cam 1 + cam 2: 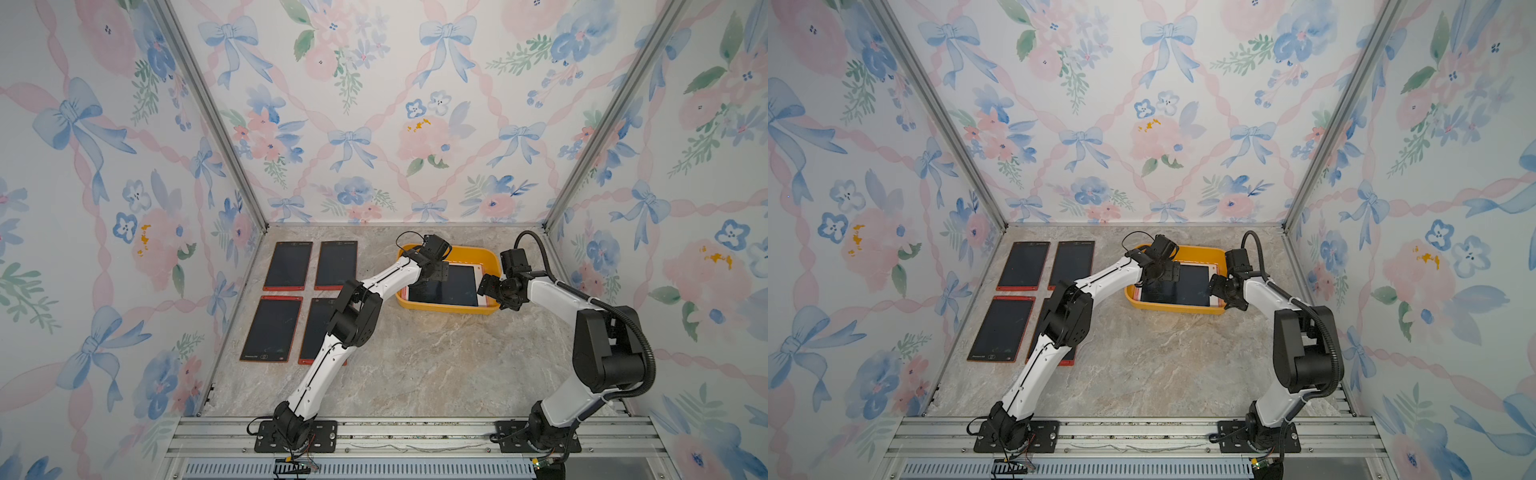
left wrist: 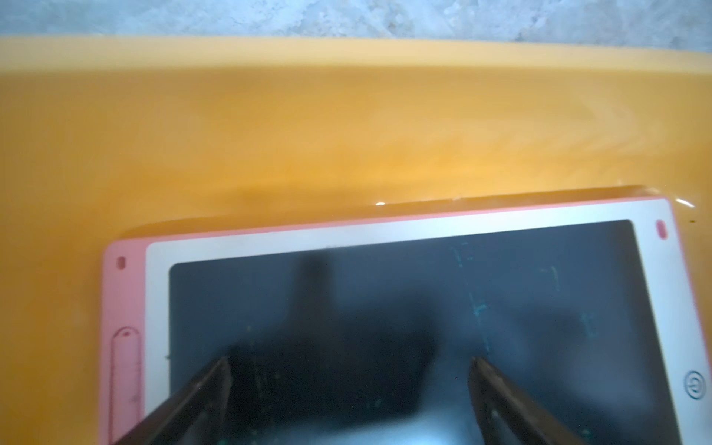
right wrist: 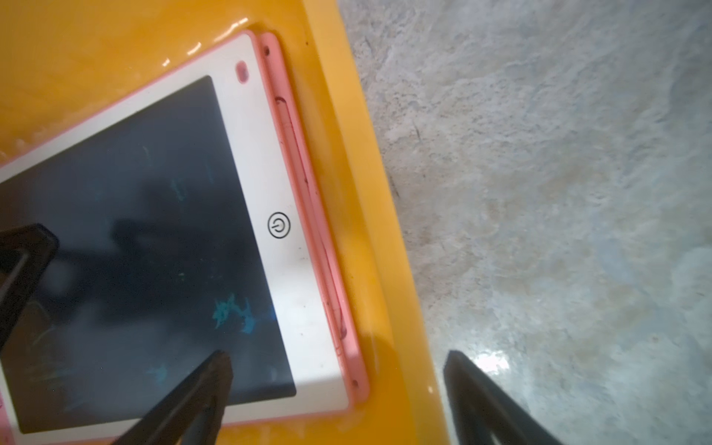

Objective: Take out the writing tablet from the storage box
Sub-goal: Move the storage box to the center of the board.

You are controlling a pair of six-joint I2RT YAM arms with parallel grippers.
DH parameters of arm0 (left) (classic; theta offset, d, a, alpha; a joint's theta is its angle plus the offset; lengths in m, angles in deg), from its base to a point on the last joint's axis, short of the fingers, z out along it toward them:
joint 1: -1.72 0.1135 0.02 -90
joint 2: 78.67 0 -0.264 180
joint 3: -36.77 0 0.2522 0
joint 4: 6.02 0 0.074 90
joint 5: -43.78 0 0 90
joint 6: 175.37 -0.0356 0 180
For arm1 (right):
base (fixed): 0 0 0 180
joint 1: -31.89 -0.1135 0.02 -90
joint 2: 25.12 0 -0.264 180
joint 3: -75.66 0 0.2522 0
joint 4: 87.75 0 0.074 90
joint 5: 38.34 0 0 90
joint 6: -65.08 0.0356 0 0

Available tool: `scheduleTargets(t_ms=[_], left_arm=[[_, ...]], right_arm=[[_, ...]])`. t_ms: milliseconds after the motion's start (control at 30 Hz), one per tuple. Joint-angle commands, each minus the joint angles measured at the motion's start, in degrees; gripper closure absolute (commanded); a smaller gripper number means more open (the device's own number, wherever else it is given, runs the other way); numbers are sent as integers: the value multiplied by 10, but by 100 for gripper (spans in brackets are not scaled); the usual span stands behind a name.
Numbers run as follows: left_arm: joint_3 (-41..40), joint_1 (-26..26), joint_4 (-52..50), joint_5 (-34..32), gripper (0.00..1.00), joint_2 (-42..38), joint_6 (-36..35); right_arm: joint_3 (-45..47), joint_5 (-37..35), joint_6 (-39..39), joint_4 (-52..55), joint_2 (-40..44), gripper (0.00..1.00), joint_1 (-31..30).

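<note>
The yellow-orange storage box stands at the back of the marble table, right of centre. Inside it lies the writing tablet, flat, with a dark screen, white bezel and pink frame. My left gripper hangs open over the tablet's screen near the box's left end, nothing between its fingers. My right gripper is open astride the box's right wall. One of its fingers is over the tablet and the other is outside over the table.
Several red-framed tablets lie in a grid on the left of the table; my left arm crosses the nearest one. Flowered walls close in three sides. An aluminium rail with both arm bases runs along the front.
</note>
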Motion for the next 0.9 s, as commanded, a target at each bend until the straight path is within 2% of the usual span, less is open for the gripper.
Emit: scheduleTargets(t_ms=[0, 100, 267, 367, 467, 567, 700, 867], left_arm=[[9, -5, -18, 46, 2, 29, 13], [2, -5, -19, 7, 2, 13, 5], [-39, -4, -22, -112, 2, -36, -25], [-56, 0, -43, -149, 2, -52, -20], [-82, 8, -51, -149, 2, -61, -5], [-84, 10, -57, -150, 2, -61, -3], [-57, 9, -81, -166, 2, -43, -8], [-49, 8, -81, -117, 2, -17, 0]], right_arm=[[2, 23, -6, -22, 9, 10, -6], [-3, 19, -5, -17, 7, 10, -9], [-8, -14, -15, 0, 6, 9, -10], [-14, -46, -27, 12, 9, 8, -9], [-19, -81, -37, 19, 12, 6, -9], [-22, -85, -41, 15, 4, 5, -7], [-25, -65, -32, 4, -19, 5, -11], [-20, 8, -11, -43, -33, 6, -15]])
